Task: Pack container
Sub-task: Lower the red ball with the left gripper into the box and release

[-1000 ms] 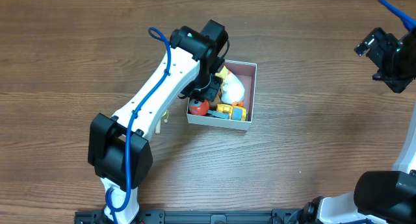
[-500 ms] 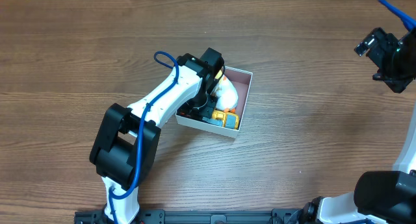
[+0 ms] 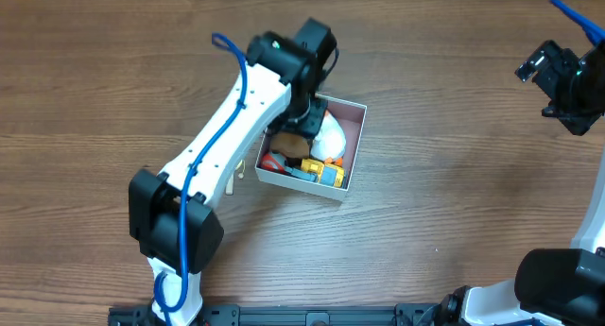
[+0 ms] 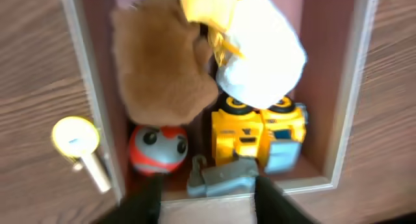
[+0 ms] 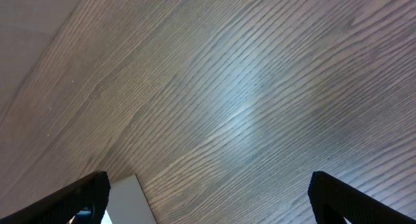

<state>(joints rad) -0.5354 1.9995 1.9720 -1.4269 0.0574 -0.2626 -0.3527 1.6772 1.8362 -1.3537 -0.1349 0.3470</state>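
**Left claw over a filled container, right arm off to the side**

A brown wood-grain tabletop (image 3: 454, 175) fills every view, its grain running from the left edge to the right.

The white left arm (image 3: 227, 128) rises from the near edge and stretches diagonally to the middle, with a blue cable along it. Its wrist points down, and the left claw (image 4: 208, 201) hangs over the container's wall with its fingers apart, holding nothing.

The right claw (image 5: 224, 198) sits near the far right corner, fingers spread wide over bare wood.

The container (image 3: 352, 128) lies near the tabletop's middle, skewed to the edges. Packed inside are a brown plush (image 4: 162, 68), a white plush (image 4: 266, 62), a yellow truck (image 4: 257, 133), a red ball (image 4: 158, 148) and a grey piece (image 4: 221, 178).

A yellow-headed peg (image 4: 77, 136) lies just beside one of its walls.
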